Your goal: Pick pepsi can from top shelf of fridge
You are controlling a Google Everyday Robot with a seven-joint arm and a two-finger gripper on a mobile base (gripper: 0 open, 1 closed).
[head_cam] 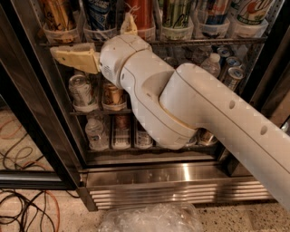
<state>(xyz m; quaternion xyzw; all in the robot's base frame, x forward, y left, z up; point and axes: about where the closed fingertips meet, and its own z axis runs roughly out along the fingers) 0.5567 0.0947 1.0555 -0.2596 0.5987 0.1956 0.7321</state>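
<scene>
The end effector [74,56] sits at the upper left of the frame, its tan tip pointing left, level with the front rail of the top shelf [204,41]. It is fully open, and nothing shows in its grip. Just above and to the right of it, the pepsi can [97,13] stands in a translucent cup holder [174,32] on that shelf, beside a red can [140,13]. The white arm [217,113] runs from the lower right across the fridge [181,174], hiding much of the lower racks. Cables [22,213] lie on the floor at lower left, and crinkled clear plastic [149,219] lies at the bottom edge.
</scene>
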